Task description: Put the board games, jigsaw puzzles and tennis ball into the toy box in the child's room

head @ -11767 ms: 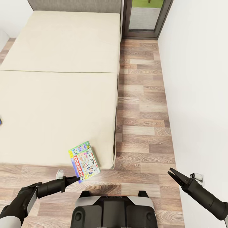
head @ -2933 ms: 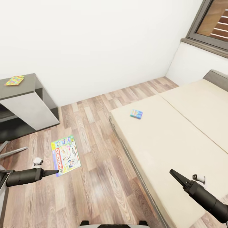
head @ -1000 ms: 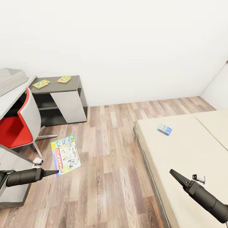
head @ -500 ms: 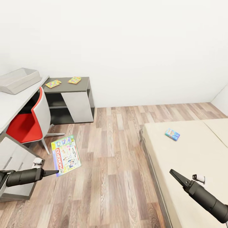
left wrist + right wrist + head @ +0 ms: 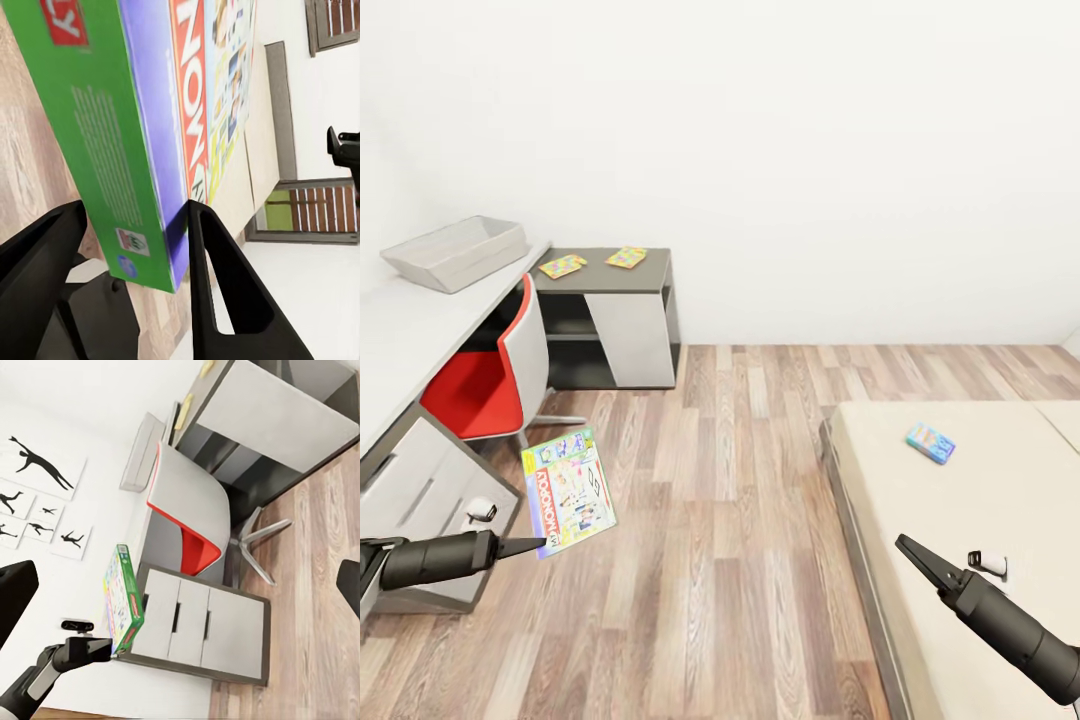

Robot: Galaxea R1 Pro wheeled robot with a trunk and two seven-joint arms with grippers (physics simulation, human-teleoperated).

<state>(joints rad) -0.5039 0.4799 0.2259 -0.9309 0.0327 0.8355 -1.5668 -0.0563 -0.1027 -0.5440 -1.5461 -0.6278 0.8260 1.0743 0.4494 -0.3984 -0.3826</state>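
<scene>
Table carrying toy box and two jigsaw puzzles beyond it; bed carrying small board game.

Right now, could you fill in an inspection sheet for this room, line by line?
Surface: L-shaped table, light grey top joined to a dark grey top.
Job's things: toy box on the light top; two jigsaw puzzles on the dark top; Monopoly board game held off the floor; small blue board game on the bed.
Clutter: red chair at the table.
Grippers: left gripper shut on the Monopoly box; right gripper empty, seemingly open.
Cables: nothing seen.
Surroundings: wood floor, white wall.
</scene>
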